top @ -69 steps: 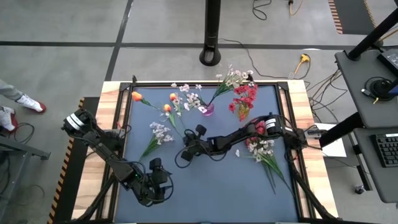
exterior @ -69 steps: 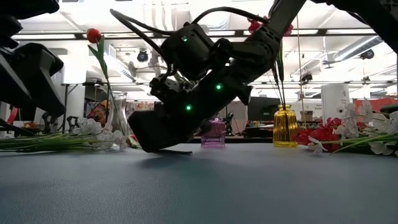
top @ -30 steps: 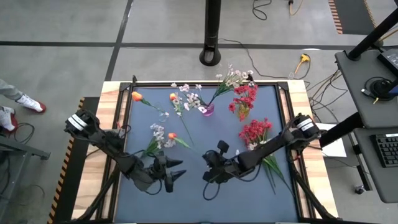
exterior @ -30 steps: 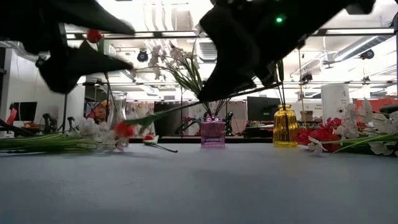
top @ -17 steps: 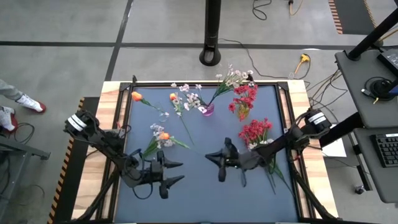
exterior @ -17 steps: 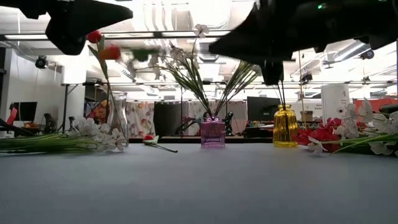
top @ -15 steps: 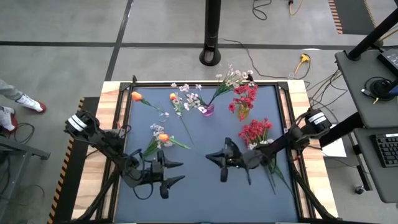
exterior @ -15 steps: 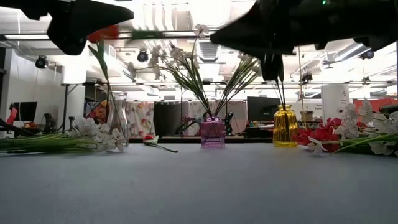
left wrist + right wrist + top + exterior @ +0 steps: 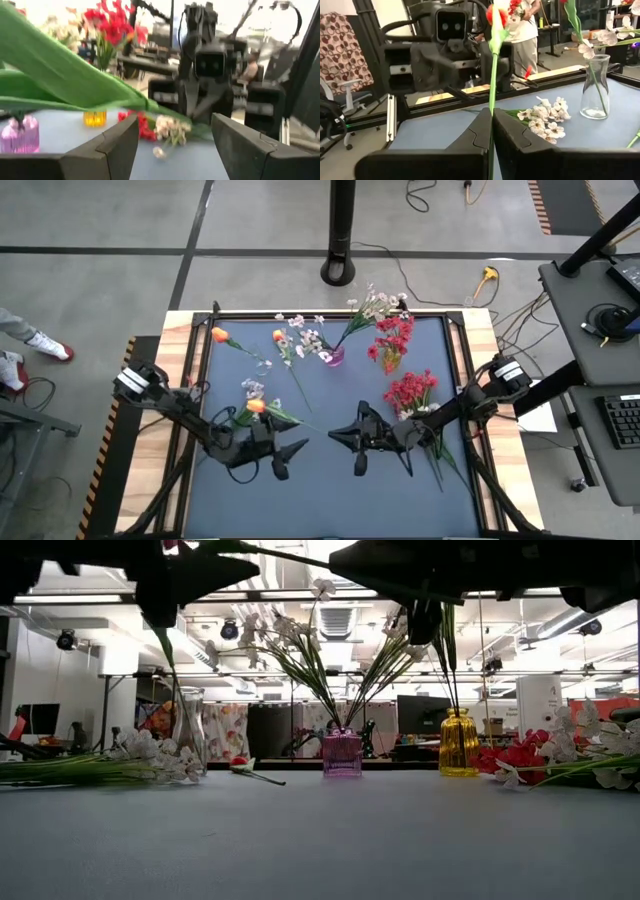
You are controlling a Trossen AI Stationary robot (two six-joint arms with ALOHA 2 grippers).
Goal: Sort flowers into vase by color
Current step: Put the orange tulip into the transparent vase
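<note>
Across your table [image 9: 330,500], taking the high view as the clock face, the sorting looks to be partly done. The purple vase [image 9: 342,753] at 12 o'clock holds white sprays, the yellow vase [image 9: 458,743] at 1 o'clock holds red blossoms, and the clear vase [image 9: 190,730] near 10 o'clock has one tulip stem in it. Loose stock remains: a red cluster [image 9: 410,391] and a white spray [image 9: 425,418] at 3 o'clock, another white spray [image 9: 252,391] at 9 o'clock, and an orange tulip [image 9: 280,337] that seems to lie flat near 11 o'clock. Near the centre your right gripper [image 9: 491,115] is clamped tight on the green stem of the held tulip [image 9: 493,70], lifted clear of the mat with its bud pointing toward 9 o'clock. Your left gripper [image 9: 173,120] faces it from 8 o'clock, fingers spread, gripping nothing. By my judgement, you have this tulip to place, then roughly four more stems.
</note>
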